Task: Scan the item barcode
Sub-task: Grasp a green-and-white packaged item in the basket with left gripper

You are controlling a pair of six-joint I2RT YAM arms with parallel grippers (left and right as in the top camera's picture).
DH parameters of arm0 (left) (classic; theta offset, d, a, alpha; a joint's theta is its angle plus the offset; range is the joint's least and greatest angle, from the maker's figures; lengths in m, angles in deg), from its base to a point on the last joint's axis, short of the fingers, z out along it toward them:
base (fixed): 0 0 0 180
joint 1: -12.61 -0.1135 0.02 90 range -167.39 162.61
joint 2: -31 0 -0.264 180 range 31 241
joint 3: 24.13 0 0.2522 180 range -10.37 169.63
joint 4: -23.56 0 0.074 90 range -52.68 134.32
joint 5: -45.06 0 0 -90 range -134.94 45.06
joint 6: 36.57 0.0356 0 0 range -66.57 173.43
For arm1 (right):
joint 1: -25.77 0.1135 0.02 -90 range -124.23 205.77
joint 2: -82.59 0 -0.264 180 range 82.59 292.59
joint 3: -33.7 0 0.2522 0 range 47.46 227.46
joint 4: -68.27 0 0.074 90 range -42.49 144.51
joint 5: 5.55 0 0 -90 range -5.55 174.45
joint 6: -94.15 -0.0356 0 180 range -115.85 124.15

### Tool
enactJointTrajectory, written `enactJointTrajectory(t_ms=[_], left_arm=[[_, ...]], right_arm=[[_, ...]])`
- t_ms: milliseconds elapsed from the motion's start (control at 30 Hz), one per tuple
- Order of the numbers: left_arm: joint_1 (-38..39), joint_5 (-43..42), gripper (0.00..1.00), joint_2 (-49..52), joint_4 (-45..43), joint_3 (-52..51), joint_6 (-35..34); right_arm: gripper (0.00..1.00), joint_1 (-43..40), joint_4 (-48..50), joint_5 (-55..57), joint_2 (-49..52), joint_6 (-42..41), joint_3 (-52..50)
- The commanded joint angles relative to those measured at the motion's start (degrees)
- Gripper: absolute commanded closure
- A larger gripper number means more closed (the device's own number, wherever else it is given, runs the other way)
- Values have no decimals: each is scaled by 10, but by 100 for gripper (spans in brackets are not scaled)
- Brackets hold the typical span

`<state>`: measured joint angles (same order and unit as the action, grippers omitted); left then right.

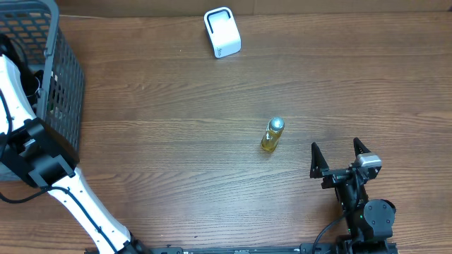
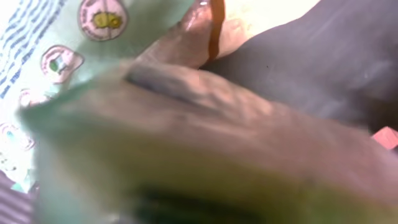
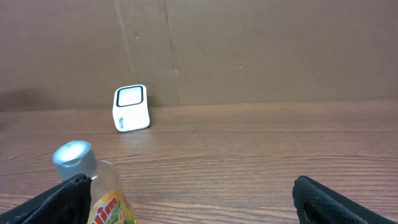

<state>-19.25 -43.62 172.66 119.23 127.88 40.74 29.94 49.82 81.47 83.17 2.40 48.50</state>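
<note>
Bottle in the middle, one pincer wide, one hidden

The little yellow bottle (image 1: 272, 135) with a silver cap stands in the middle of the brown table (image 1: 162, 162), not held by anything. The white scanner (image 1: 222, 32) sits at the top of the frame, well apart from the bottle. The right pincer (image 1: 335, 144) is at the lower right, near the bottle, with its jaws wide and nothing in them. The left arm (image 1: 18, 99) reaches into the black basket (image 1: 63, 77) at the upper left. Its pincer is hidden there, so I cannot tell if it is wide or narrow. Its camera shows several wrappers, a blurry brown and green one (image 2: 99, 18) up close.
</note>
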Motion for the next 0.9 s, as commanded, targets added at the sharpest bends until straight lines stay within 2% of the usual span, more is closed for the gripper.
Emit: enactJointTrajectory(t_ms=[0, 233, 567, 767, 867], left_arm=[[0, 6, 46, -4, 7, 2, 20], [0, 6, 47, -65, 7, 33, 20], [1, 5, 51, -231, 2, 72, -3], [6, -56, 52, -333, 20, 72, -15], [21, -56, 53, -371, 51, 72, -15]], right_arm=[[0, 2, 2, 1, -4, -4, -6], [0, 2, 2, 1, -4, -4, -6], [0, 2, 2, 1, -4, -4, -6], [0, 2, 2, 1, -4, -4, -6], [0, 2, 2, 1, -4, -4, -6]])
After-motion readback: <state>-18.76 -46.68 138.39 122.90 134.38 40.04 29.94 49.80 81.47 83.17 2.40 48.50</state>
